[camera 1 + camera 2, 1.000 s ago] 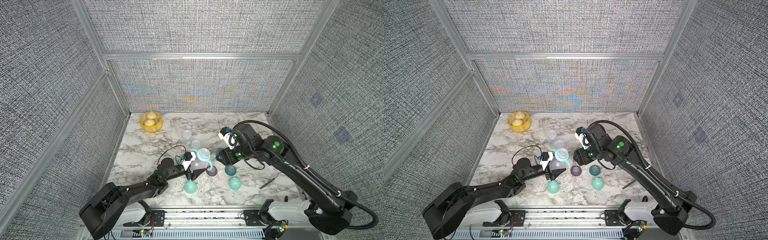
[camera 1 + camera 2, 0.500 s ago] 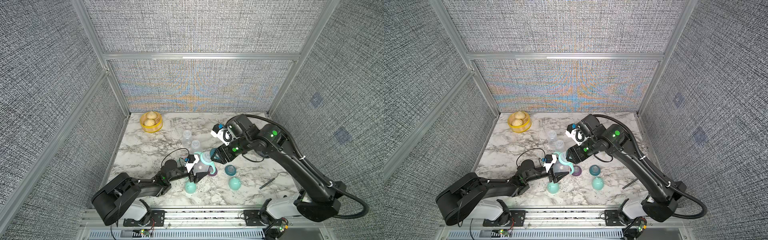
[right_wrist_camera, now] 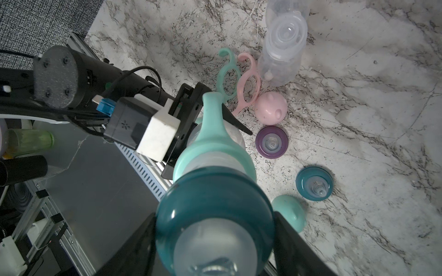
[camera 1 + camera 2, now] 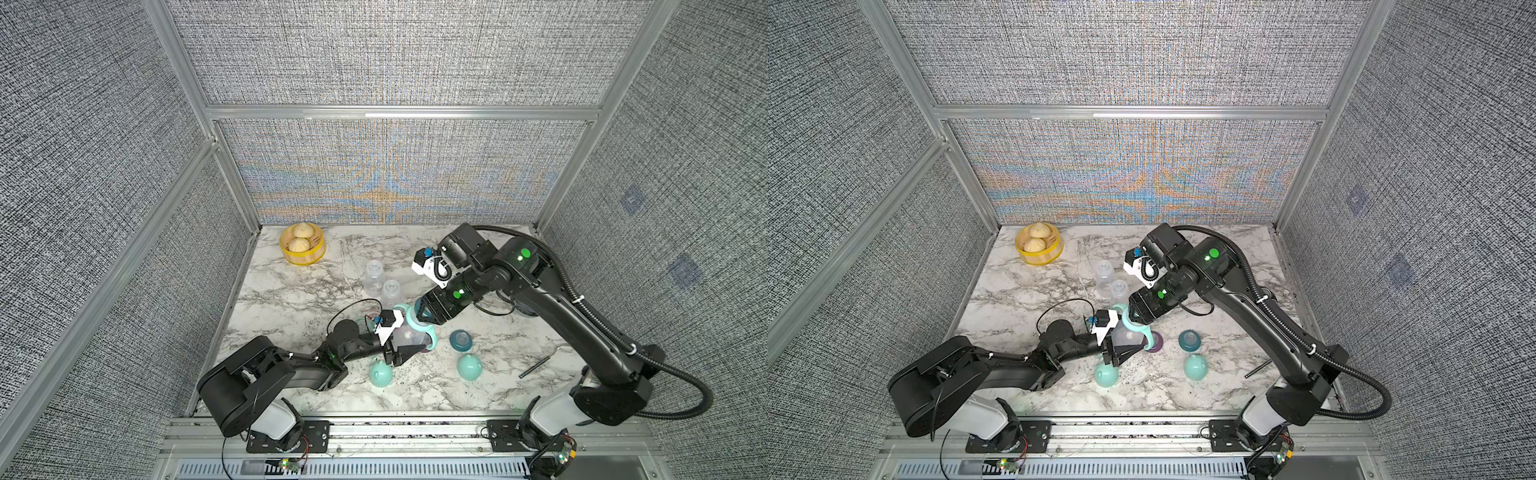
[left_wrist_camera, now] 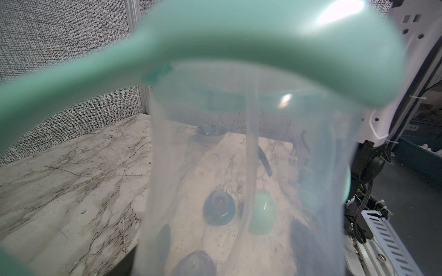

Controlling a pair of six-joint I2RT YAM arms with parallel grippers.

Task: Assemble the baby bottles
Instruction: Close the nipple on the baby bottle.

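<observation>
My left gripper [image 4: 400, 353] is shut on a clear baby bottle [image 4: 409, 337], held tilted above the table's front middle. A mint handle ring [image 3: 212, 133] sits round the bottle's neck. My right gripper [image 3: 214, 229] is shut on a teal nipple collar [image 3: 214, 210] that sits on the bottle's mouth. In the left wrist view the bottle [image 5: 239, 167] and ring [image 5: 215, 35] fill the frame and hide the fingers. Two more clear bottles [image 4: 373, 276] [image 4: 390, 293] stand upright behind it. Both top views show the two grippers [image 4: 1119, 353] [image 4: 1133, 313] meeting at this bottle [image 4: 1127, 336].
Loose on the marble lie a mint ring [image 3: 227, 74], a pink ring [image 3: 248, 81], a pink cap [image 3: 270, 108], a purple collar [image 3: 271, 142], a teal collar [image 3: 314, 182] and two mint caps [image 4: 381, 374] [image 4: 469, 365]. A yellow steamer basket [image 4: 302, 248] stands back left. A dark stick [image 4: 534, 368] lies front right.
My right gripper has moved left onto the top of the held bottle. My left arm has pushed the bottle slightly right and folded back at the elbow.
</observation>
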